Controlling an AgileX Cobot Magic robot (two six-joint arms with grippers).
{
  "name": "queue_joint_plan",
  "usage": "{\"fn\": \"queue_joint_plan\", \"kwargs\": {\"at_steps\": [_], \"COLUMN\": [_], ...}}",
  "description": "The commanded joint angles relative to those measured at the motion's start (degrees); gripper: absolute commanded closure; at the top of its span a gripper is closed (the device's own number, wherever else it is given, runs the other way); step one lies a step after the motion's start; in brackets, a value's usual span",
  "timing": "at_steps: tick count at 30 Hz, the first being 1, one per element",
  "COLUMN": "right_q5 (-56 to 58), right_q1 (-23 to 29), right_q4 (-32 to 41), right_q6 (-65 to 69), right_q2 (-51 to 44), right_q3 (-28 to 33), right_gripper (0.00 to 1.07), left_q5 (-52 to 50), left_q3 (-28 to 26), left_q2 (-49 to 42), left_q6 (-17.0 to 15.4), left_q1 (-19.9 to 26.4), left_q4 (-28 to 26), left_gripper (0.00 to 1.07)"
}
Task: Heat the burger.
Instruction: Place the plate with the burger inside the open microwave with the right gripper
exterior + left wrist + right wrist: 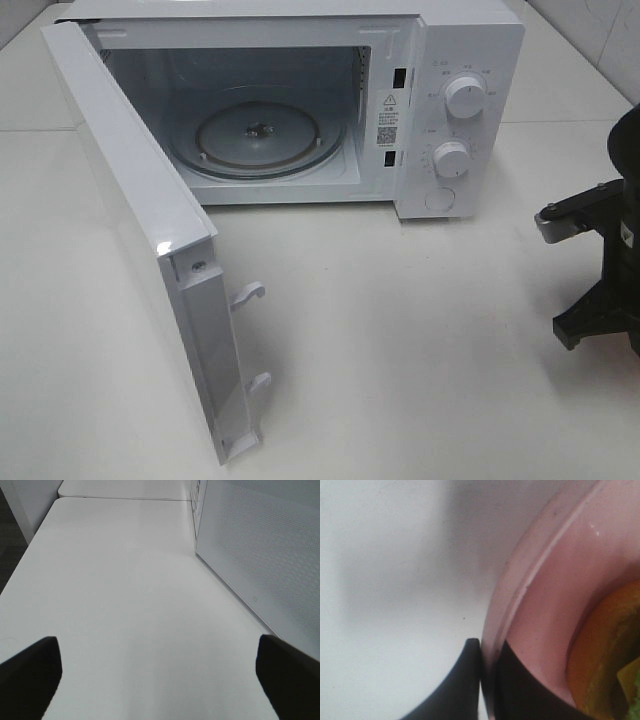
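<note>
White boxy microwave point(470, 60) is open, its door point(120, 190) swung near-left, probably ready for loading. Right gripper point(489, 647) pinches the rim of the round pink plate point(545, 580) to carry the golden-brown bun burger point(600, 650), far right, at the edge of the high view. Left gripper point(157, 645) spread, idle over the white table point(125, 580).

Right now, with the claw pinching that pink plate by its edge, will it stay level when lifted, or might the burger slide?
The pink plate looks rigid, so it probably won't flop. Gripped only at its rim by the right claw, it may tip toward the far side. The burger seems to rest loose on that smooth surface, so it could slide if tilted.
</note>
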Motion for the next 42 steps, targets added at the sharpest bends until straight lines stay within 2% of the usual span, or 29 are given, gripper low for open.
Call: {"fn": "queue_joint_plan", "kwargs": {"at_steps": [1,10,19,29,35,37,42], "right_q5": [4.0,7.8,7.9,10.1,12.0,13.0,14.4], "right_q1": [2.1,5.3,8.9,16.0,18.7,22.2,26.0], "right_q4": [-2.9,-3.2,-3.0,-2.9,-2.9,-2.9,-2.9], "right_q6": [0.9,1.5,2.3,3.8,5.0,5.8,7.3], "right_q2": [-2.2,-5.6,-9.0,-15.9,-17.0,-17.6,-18.0], "right_q3": [0.0,0.1,4.4,9.6,9.6,9.6,9.6], "right_gripper": [1.07,1.07,1.07,1.07,1.07,1.07,1.06], "left_q5": [-0.9,-0.9,-0.9,-0.9,-0.9,-0.9,-0.9], "left_q3": [0.1,0.1,0.1,0.1,0.1,0.1,0.1], "left_q2": [-0.8,-0.8,-0.8,-0.8,-0.8,-0.8,-0.8], "left_q6": [-0.1,-0.1,-0.1,-0.1,-0.1,-0.1,-0.1], "left_q1": [-0.3,-0.3,-0.3,-0.3,-0.3,-0.3,-0.3], "left_q4": [0.1,0.1,0.1,0.1,0.1,0.1,0.1], "left_gripper": [0.09,0.09,0.09,0.09,0.09,0.09,0.09]}}
